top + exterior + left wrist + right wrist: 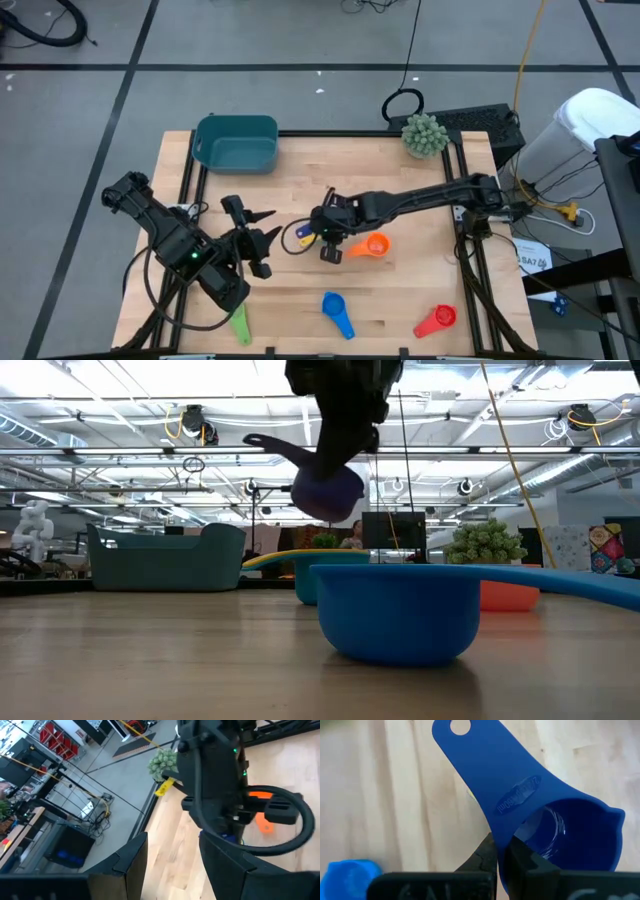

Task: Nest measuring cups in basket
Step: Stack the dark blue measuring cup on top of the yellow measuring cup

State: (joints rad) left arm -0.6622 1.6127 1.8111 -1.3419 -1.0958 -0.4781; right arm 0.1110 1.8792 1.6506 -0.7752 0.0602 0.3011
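The right gripper (pixel 330 243) hung over the middle of the wooden tabletop (pixel 400 300), its fingers pinched on the flat handle of the dark purple-blue plastic measuring cup (pixel 560 835), held clear of the surface; the teal-blue rectangular plastic basket (pixel 236 143) lay at the far-left corner, well apart and diagonally away from that gripper, its long axis across the tabletop; the left gripper (pixel 252 232) sat somewhat nearer the basket, its fingers spread and empty. By count, one basket; seven cups showed: the held one, a yellow one (pixel 298 238) just beside it, a teal one under the yellow one, orange (pixel 368 245), blue (pixel 336 312), red (pixel 436 320), and a green one (pixel 240 324) partly hidden beneath the left arm.
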